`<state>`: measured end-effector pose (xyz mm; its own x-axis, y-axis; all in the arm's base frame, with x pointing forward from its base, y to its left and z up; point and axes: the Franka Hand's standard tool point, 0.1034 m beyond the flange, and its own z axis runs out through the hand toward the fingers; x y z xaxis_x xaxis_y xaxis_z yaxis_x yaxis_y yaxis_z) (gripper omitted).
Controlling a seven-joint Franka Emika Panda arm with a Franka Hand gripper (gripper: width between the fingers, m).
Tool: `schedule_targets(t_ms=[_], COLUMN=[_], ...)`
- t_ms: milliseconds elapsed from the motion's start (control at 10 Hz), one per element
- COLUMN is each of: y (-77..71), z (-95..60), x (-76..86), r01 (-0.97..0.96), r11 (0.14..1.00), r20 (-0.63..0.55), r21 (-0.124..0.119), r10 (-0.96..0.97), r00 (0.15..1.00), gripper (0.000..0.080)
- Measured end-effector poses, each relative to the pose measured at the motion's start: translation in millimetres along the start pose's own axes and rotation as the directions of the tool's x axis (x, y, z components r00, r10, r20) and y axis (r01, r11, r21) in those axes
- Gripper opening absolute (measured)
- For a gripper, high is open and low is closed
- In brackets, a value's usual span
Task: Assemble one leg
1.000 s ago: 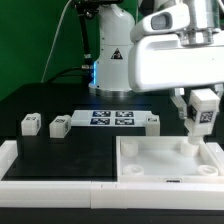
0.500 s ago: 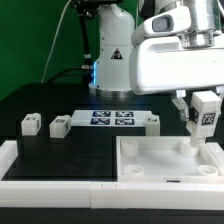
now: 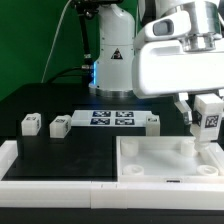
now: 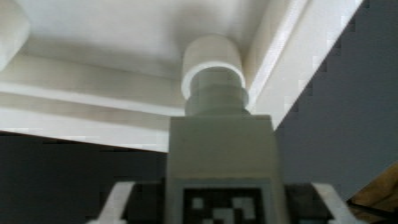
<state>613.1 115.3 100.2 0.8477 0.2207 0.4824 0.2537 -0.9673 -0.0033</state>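
Observation:
My gripper (image 3: 205, 118) is shut on a leg (image 3: 209, 113), a small white blocky peg with a black-and-white tag. I hold it upright over the near corner of the large flat white square piece (image 3: 160, 160), at the exterior view's right. Its round lower end is close to the corner socket; I cannot tell whether they touch. In the wrist view the leg (image 4: 222, 140) runs from between my fingers (image 4: 128, 203) down toward the piece's corner socket. Three more legs (image 3: 30, 124) (image 3: 58, 126) (image 3: 152, 122) lie on the black table.
The marker board (image 3: 110, 119) lies between the loose legs at the back. A white raised border (image 3: 50, 185) runs along the table's front edge. The arm's base (image 3: 112, 60) stands behind the table.
My gripper with the leg has shifted slightly to the exterior view's right and turned a little. The loose legs and the square piece have not moved.

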Motion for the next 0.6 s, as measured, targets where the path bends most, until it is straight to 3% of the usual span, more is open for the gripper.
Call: schedule_targets(t_ms=[100, 600], y=[2.7, 1.4], z=[3.6, 16.8], x=[2.6, -10.6], r01=[0.002, 0.003], r11=[1.0, 1.0], r20=[-0.083, -0.089], r21=[-0.015, -0.016], r10=[-0.003, -0.004], r00=[0.997, 0.996], gripper=[0.0287, 0.0287])
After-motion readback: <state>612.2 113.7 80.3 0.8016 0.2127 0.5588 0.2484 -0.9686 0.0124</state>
